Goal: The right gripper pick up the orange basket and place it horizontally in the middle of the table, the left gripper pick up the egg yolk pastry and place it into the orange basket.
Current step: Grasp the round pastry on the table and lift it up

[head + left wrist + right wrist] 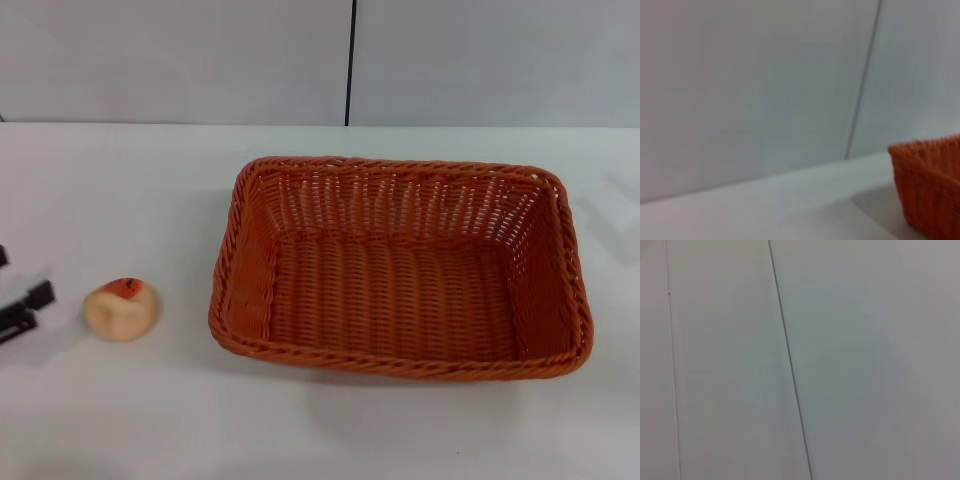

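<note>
White table [150, 420] ran up to a pale panelled wall [180, 60] with one dark vertical seam. Orange basket [400, 268] sat upright around the middle of the table, a bit toward the robot's right, long side running left to right, open side up, nothing in it. Egg yolk pastry [121, 309] lay on the table to the basket's left, near it but not touching, orange-red patch facing up. Left gripper [22, 308] showed only as black fingertips poking in at the head view's left edge, low by the table, just beside the pastry with a small gap between, not touching it. Its fingers were spread; held nothing that could be seen. Left wrist view caught one corner of the basket [932, 192] on the table plus the wall. Right gripper out of sight in every view; right wrist view showed only wall panels and seams.
</note>
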You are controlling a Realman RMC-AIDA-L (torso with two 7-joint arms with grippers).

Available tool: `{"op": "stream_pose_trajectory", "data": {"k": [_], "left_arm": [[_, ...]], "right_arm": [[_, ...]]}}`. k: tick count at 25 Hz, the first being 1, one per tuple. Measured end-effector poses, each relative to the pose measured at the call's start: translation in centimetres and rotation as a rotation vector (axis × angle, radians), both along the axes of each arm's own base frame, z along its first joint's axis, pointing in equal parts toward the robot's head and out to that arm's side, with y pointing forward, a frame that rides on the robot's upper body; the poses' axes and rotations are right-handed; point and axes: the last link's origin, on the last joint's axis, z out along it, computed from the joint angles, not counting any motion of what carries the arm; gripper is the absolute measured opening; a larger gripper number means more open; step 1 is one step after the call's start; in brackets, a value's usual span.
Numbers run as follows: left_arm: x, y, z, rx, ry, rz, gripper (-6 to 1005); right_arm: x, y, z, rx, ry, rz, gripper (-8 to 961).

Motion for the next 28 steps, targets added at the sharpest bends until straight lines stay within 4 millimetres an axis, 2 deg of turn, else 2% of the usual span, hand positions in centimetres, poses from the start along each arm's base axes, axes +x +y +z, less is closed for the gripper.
{"op": "stream_pose_trajectory", "data": {"k": [8, 14, 18, 26, 28], "left_arm": [[0.4, 1.4, -4.4, -0.151, 0.011, -0.010, 747], [0.2, 1.5, -5.8, -0.136, 0.015, -0.002, 745], [0.1, 1.9, -6.5, -0.131, 0.020, 0.011, 744], [0.4, 2.4, -6.3, -0.095, 0.010, 0.003, 741], [0.4, 2.4, -6.2, -0.086, 0.007, 0.001, 621]], "right_arm": [[-0.2, 0.5, 0.1, 0.008, 0.001, 0.002, 595], [-0.3, 0.6, 0.1, 0.008, 0.002, 0.007, 595], [-0.3, 0.6, 0.1, 0.009, 0.003, 0.007, 595], [-0.1, 0.6, -0.1, 0.003, 0.013, -0.002, 595], [-0.1, 0.6, -0.1, 0.002, 0.017, -0.006, 595]]}}
